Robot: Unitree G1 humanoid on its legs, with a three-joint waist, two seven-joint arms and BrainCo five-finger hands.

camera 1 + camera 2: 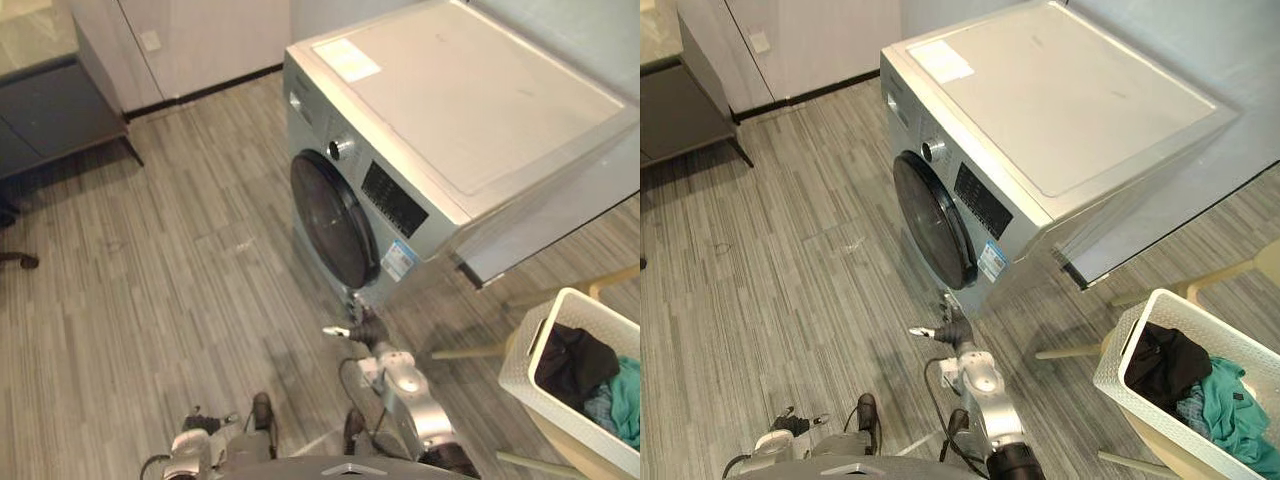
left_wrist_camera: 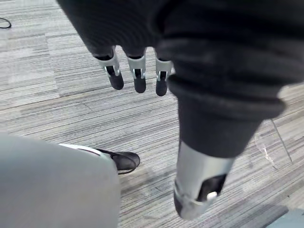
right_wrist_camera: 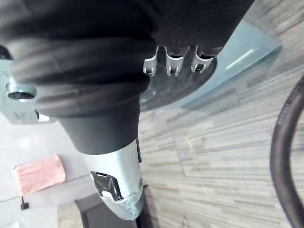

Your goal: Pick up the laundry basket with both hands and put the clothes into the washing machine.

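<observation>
The silver washing machine stands ahead of me, its dark round door shut. A white laundry basket sits at the lower right on a beige stool, with black clothes and teal clothes inside. My right hand reaches low toward the machine's base just under the door, fingers relaxed and holding nothing. In the right wrist view the door glass shows past the fingers. My left hand hangs at the lower left, its fingers straight over the floor and empty.
A dark cabinet stands at the far left against white wall panels. The stool's beige legs reach across the floor between the machine and the basket. A grey panel juts out beside the washer. Wood-look flooring spreads to the left.
</observation>
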